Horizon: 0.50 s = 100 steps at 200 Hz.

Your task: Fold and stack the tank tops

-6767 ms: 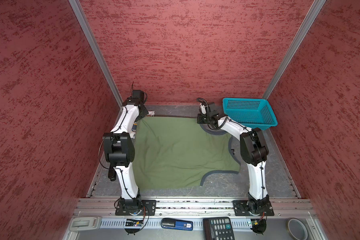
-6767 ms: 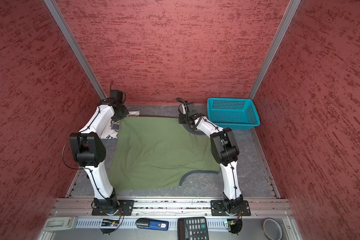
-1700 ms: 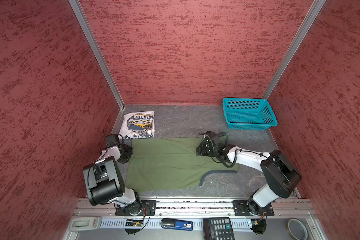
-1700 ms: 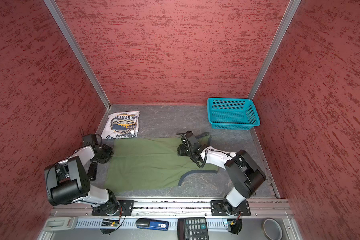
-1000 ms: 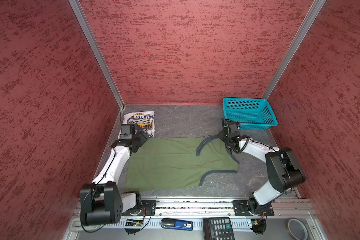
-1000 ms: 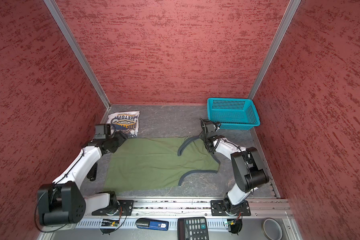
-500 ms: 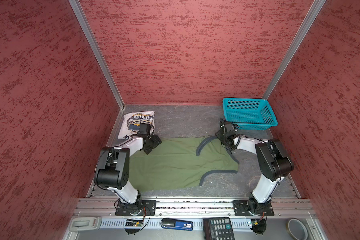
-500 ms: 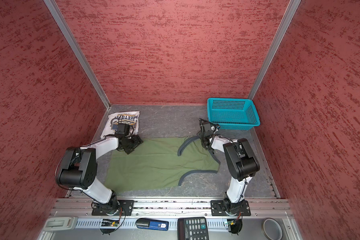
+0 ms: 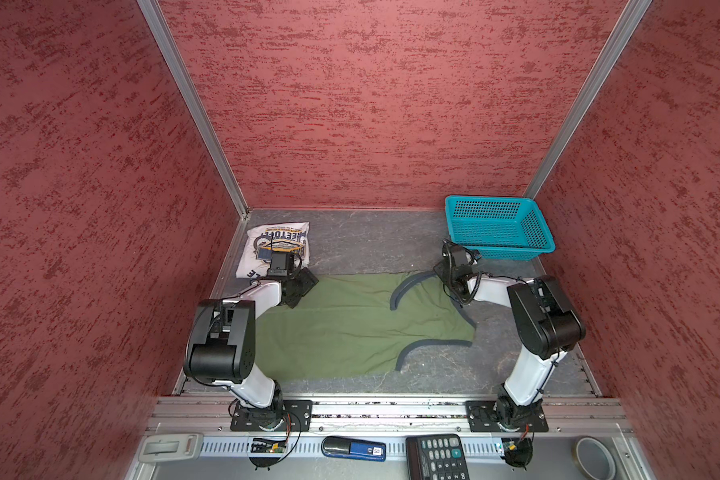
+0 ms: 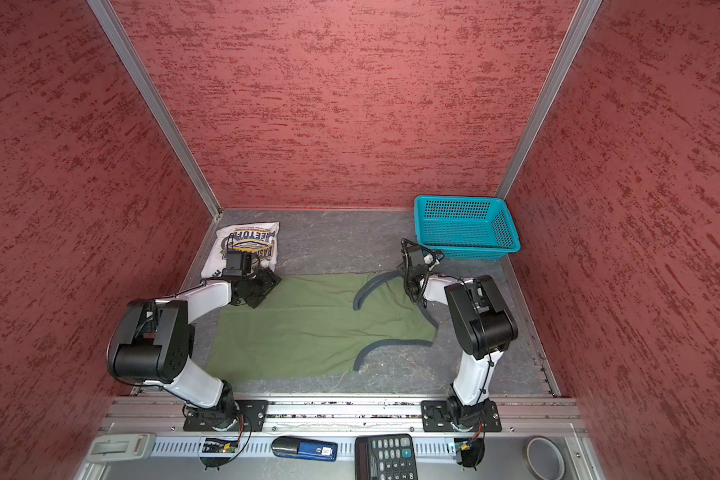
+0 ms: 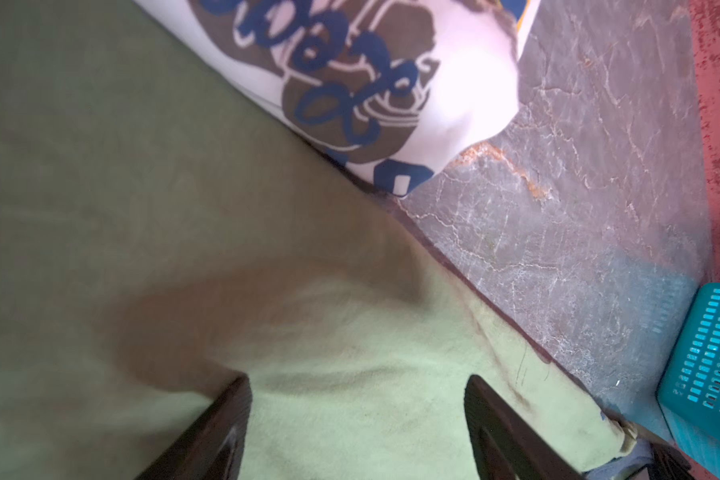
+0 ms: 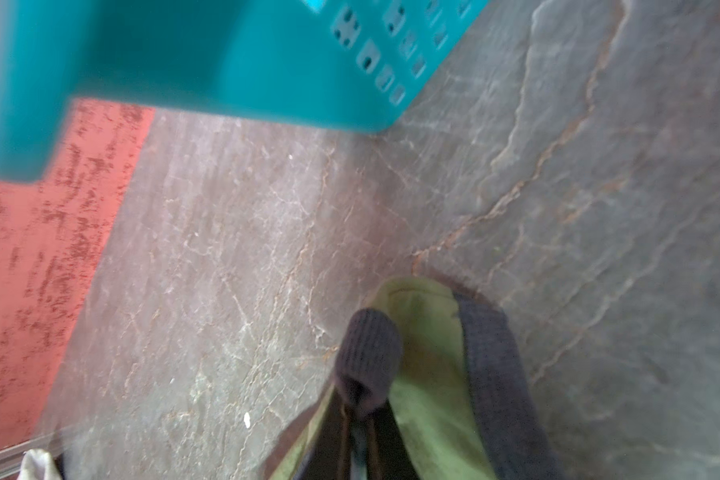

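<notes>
Grey marbled tabletop (image 9: 371,245), boxed in by red textured walls (image 9: 350,104), carries both shirts. On it, the right gripper (image 12: 360,415) is clamped tight on a shoulder strap of the green tank top (image 9: 350,324). In the right wrist view its fingers meet on the ribbed grey trim, with a fold of green cloth bunched just beside them. In both top views this gripper sits at the shirt's far right corner, near the front wall of the teal basket (image 9: 497,249) but apart from it. The left gripper (image 11: 357,380) has its jaws spread wide with nothing held between them. It is low over the far left corner of the green tank top, though whether the tips touch the cloth cannot be told. From these two corners the green shirt spreads flat across the middle of the table, with its grey-trimmed armholes toward the right arm. The folded white tank top (image 9: 283,232) lies just beyond the left gripper in the far left corner, its near edge touching the green cloth.
</notes>
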### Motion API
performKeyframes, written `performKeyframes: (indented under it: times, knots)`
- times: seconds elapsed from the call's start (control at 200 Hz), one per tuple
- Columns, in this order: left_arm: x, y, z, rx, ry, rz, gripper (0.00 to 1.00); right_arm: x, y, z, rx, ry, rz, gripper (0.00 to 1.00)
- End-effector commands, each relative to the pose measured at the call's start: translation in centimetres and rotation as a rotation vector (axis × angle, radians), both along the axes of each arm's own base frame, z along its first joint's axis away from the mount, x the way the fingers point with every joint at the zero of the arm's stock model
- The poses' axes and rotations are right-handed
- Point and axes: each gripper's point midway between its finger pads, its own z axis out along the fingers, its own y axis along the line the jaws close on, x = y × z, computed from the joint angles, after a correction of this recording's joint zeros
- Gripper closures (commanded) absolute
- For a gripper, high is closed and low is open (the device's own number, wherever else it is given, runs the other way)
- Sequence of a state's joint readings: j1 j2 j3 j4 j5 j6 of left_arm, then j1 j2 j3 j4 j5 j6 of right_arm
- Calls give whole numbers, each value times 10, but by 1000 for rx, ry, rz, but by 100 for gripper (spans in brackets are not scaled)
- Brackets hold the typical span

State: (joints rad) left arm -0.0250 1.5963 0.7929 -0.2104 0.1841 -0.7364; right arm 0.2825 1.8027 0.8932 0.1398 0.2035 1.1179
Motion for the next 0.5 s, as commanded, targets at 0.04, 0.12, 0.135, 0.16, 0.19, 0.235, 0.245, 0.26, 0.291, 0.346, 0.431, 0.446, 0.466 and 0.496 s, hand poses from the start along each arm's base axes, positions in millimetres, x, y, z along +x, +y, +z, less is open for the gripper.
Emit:
performKeyframes:
  times: [0.04, 0.12, 0.135, 0.16, 0.19, 0.235, 0.245, 0.26, 0.291, 0.346, 0.431, 0.446, 0.466, 0.496]
  knots:
    - [-39, 16, -36, 48, 167, 52, 18, 3, -4, 29, 52, -129, -35, 99]
    - [-39, 16, -36, 48, 167, 52, 18, -4, -4, 32, 55, -139, -22, 99]
    - [-40, 15, -37, 48, 169, 51, 18, -5, -4, 32, 55, -140, -22, 99]
    - [-40, 15, -37, 47, 169, 50, 18, -8, -4, 31, 53, -137, -22, 99]
    - [-40, 15, -37, 47, 169, 50, 18, -11, -5, 30, 53, -136, -22, 99]
    - [-40, 15, -37, 48, 170, 51, 18, -17, -8, 28, 56, -135, -29, 99]
    - [-40, 15, -37, 49, 171, 52, 18, -19, -8, 26, 56, -133, -30, 99]
    - [-40, 16, -37, 48, 170, 52, 18, -20, -9, 25, 56, -135, -31, 99]
    - [-40, 15, -37, 48, 170, 51, 18, -24, -10, 23, 56, -136, -35, 99]
    - [-41, 16, -36, 50, 171, 52, 18, -31, -15, 17, 49, -128, -52, 98]
    - [-42, 17, -36, 54, 174, 56, 18, -40, -22, 5, 43, -102, -77, 97]
    - [-42, 17, -36, 55, 173, 56, 18, -41, -22, 4, 43, -102, -76, 97]
    - [-43, 17, -36, 55, 172, 57, 18, -42, -23, 3, 41, -101, -78, 96]
    - [-43, 17, -36, 58, 172, 58, 18, -43, -23, 1, 42, -99, -83, 95]
